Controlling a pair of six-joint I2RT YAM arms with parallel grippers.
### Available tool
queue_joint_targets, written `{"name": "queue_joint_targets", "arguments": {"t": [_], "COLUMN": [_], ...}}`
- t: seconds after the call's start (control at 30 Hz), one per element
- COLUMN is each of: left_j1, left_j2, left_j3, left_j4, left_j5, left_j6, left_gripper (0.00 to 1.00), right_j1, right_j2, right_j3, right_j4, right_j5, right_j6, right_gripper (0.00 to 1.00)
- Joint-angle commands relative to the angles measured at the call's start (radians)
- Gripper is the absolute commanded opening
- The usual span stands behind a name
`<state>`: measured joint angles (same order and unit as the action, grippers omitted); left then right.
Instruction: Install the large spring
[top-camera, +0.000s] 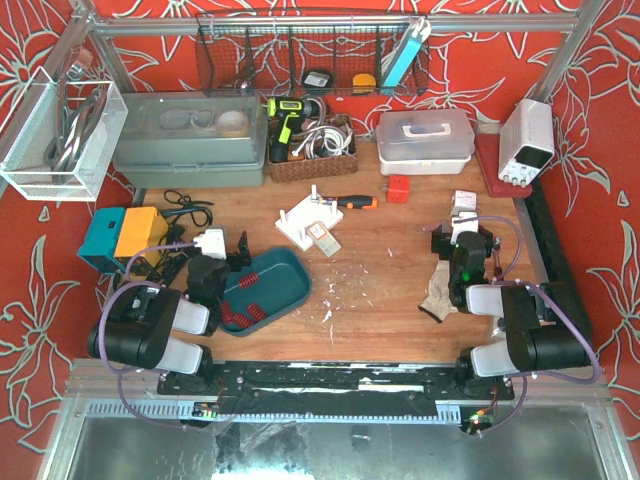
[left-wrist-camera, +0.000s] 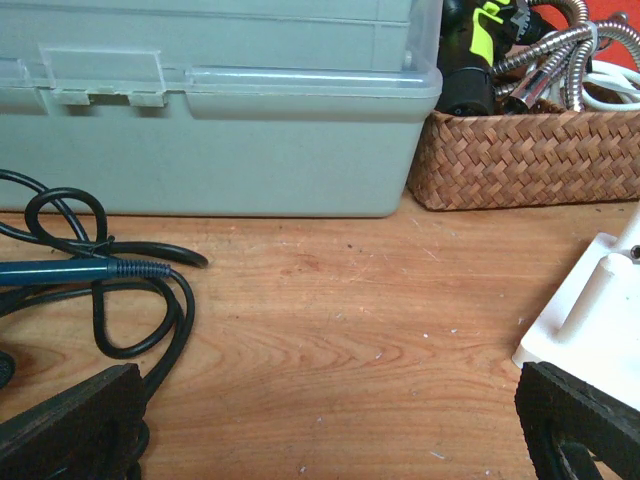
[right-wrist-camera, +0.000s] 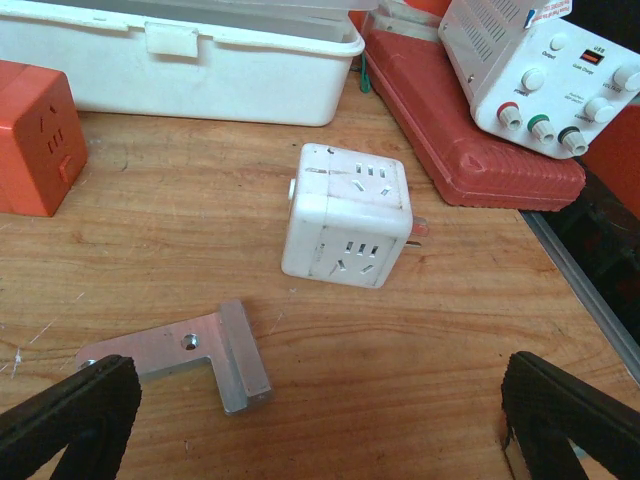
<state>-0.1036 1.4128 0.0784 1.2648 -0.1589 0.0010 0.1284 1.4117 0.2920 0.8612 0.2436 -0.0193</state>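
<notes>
While poised above the table (left-wrist-camera: 330, 330), left tool (left-wrist-camera: 325, 430) and right tool (right-wrist-camera: 320, 420) gape wide, empty.

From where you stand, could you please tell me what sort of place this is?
Probably an electronics workbench: a bench power supply stands at the right, a cordless drill sits in a wicker basket, and a screwdriver lies on the wooden table.

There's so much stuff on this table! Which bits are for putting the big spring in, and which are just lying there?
For the job, probably: red coil springs; dark teal plastic tray holding them; white block with upright pegs.

Just lying about: orange-handled screwdriver; white cube power socket; L-shaped metal bracket; woven brown basket; black cable.
</notes>
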Motion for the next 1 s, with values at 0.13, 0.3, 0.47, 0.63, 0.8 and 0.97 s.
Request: {"name": "queue_joint_targets", "arguments": {"t": [0.13, 0.3, 0.47, 0.63, 0.8, 0.97], "left_j1": [0.005, 0.004, 0.004, 0.004, 0.004, 0.004], "left_j2": [-0.003, -0.003, -0.071, -0.232, -0.317, -0.411], "left_j3": [0.015, 0.018, 0.081, 0.311, 0.533, 0.684], "left_j4": [0.013, 0.008, -0.158, -0.637, -0.986, -1.227], "left_j5": [-0.002, 0.004, -0.016, -0.044, -0.022, 0.084], "left_j6": [0.011, 0.015, 0.008, -0.054, -0.168, -0.311], "left_gripper": [1.0, 1.0, 1.0, 1.0, 1.0, 1.0], "right_j1": [-0.003, -0.001, 0.002, 0.002, 0.002, -0.004], "right_j2": [-0.003, -0.005, -0.158, -0.325, -0.392, -0.392], "right_j3": [-0.011, -0.013, 0.105, 0.273, 0.483, 0.627], "right_j4": [0.016, 0.019, -0.291, -0.55, -0.915, -1.216], "right_j5": [0.002, 0.003, -0.055, -0.066, -0.117, -0.096], "right_j6": [0.005, 0.004, -0.026, 0.072, 0.283, 0.51], "right_gripper": [0.99, 0.99, 0.99, 0.99, 0.99, 0.99]}}
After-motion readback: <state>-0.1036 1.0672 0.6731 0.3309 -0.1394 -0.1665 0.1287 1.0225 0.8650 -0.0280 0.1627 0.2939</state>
